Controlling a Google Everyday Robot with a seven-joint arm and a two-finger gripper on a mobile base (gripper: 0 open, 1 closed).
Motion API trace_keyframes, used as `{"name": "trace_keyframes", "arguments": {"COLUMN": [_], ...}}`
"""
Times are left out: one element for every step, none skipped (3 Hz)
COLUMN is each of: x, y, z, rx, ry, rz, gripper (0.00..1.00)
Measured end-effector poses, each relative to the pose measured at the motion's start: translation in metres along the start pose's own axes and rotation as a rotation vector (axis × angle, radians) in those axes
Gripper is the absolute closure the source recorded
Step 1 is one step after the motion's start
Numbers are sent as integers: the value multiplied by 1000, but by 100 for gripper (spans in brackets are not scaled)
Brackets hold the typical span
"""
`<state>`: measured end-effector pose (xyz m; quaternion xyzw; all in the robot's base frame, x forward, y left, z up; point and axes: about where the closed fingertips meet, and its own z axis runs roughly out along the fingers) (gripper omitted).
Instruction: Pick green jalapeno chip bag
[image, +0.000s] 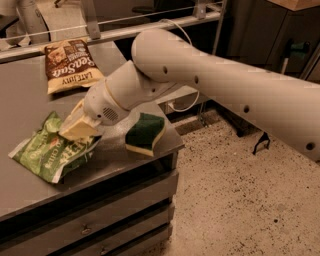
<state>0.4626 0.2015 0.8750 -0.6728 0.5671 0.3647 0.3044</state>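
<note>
The green jalapeno chip bag (47, 152) is a light green crinkly bag at the front left of the grey table (30, 95). My gripper (76, 129) has cream fingers and sits on the bag's upper right edge, shut on it. The bag is crumpled, with its right end raised toward the gripper and its left end low by the table. The white arm (210, 75) reaches in from the right, across the table's corner.
A brown-and-cream chip bag (70, 64) lies at the back of the table. A dark green sponge (145, 132) sits near the table's right corner, just right of the gripper. Drawers (90, 225) are below the tabletop. Speckled floor lies to the right.
</note>
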Motion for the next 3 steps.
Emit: {"name": "trace_keyframes", "arguments": {"x": [-35,-73,-97], "y": [-20,-32,-36], "z": [-38,-72,-97], "rx": [78,133,148], "ry": [-77,-168,-221], "rz": [-54,-78,-69], "gripper": [100,100,100]}}
